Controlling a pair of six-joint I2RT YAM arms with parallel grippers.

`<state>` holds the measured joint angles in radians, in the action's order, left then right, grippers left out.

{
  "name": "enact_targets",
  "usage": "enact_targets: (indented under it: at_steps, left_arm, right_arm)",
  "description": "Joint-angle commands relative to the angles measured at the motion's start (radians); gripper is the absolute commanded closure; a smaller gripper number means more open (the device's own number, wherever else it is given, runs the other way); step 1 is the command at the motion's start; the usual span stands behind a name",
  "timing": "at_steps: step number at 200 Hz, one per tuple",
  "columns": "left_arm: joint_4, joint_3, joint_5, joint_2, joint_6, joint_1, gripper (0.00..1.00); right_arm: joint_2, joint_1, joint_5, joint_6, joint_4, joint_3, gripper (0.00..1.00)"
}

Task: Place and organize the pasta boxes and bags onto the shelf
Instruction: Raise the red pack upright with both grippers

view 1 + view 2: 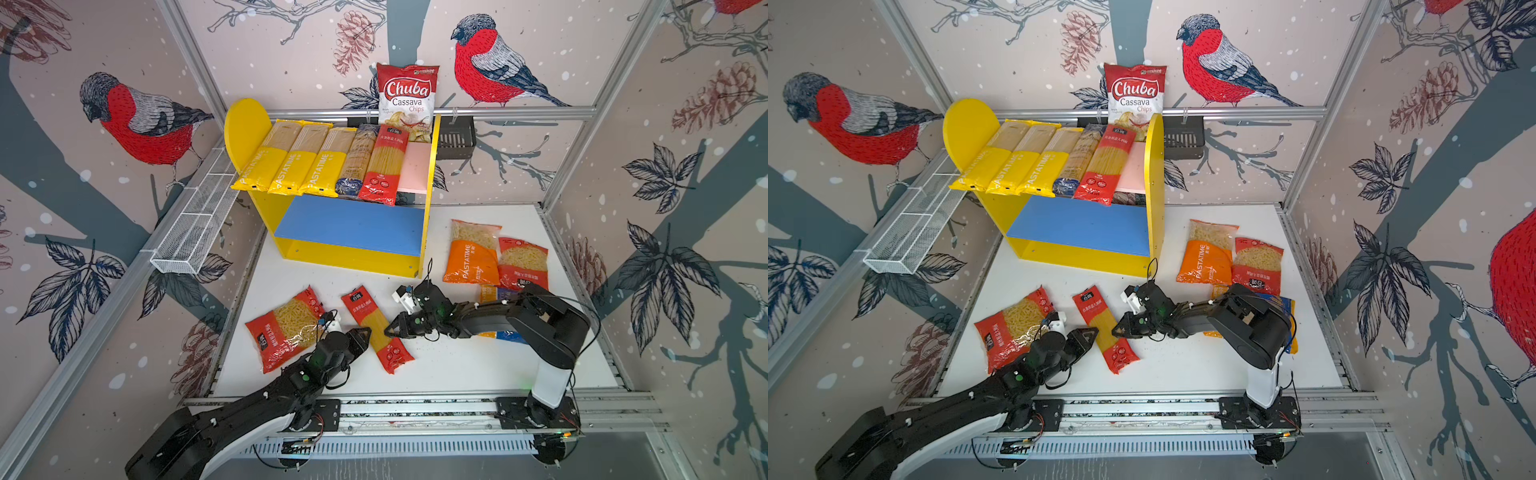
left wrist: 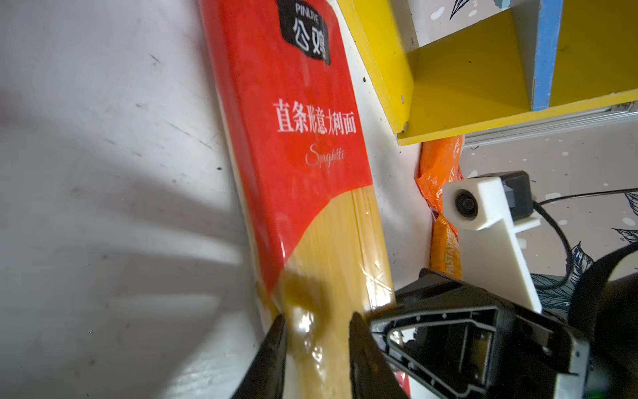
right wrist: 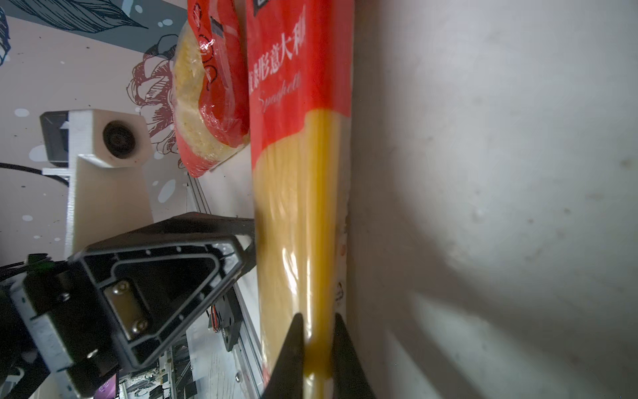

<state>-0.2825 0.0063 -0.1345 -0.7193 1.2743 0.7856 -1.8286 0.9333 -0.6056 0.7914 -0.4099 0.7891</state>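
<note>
Blue-orange bag (image 1: 1285, 307) mostly hidden beneath right arm (image 1: 1250, 328)

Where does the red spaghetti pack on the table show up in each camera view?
In a top view: red spaghetti pack lower centre, slanted on the white table.
In a top view: lower centre again.
Left wrist: fills the middle.
Right wrist: fills the middle.
Shared landmark: the white table.
</note>
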Motion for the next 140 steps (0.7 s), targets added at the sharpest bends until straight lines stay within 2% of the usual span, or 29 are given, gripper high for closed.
enact_targets:
  at_steps: [1, 22, 43, 64, 85, 140]
  left_arm:
    - [0.025, 0.010, -0.013, 0.031, -0.023, -0.006, 0.65]
    - [0.086, 0.047, -0.021, 0.087, -0.066, -0.016, 0.56]
    - [0.137, 0.080, 0.014, 0.143, -0.108, -0.066, 0.47]
    - [0.155, 0.105, 0.089, 0.185, -0.148, -0.143, 0.42]
    - [0.170, 0.142, 0.118, 0.204, -0.192, -0.178, 0.38]
    - [0.048, 0.137, 0.169, 0.264, -0.213, -0.211, 0.25]
  right_arm:
    - [0.031, 0.001, -0.017, 0.009, -0.028, -0.006, 0.90]
    - [0.078, -0.001, 0.002, -0.030, 0.009, -0.012, 0.94]
    - [0.137, -0.002, 0.027, -0.067, 0.041, -0.020, 0.98]
    - [0.196, -0.005, 0.038, -0.103, 0.058, -0.029, 1.00]
    - [0.247, -0.011, 0.037, -0.132, 0.071, -0.031, 1.00]
    - [0.409, -0.014, 0.064, -0.208, 0.108, -0.018, 1.00]
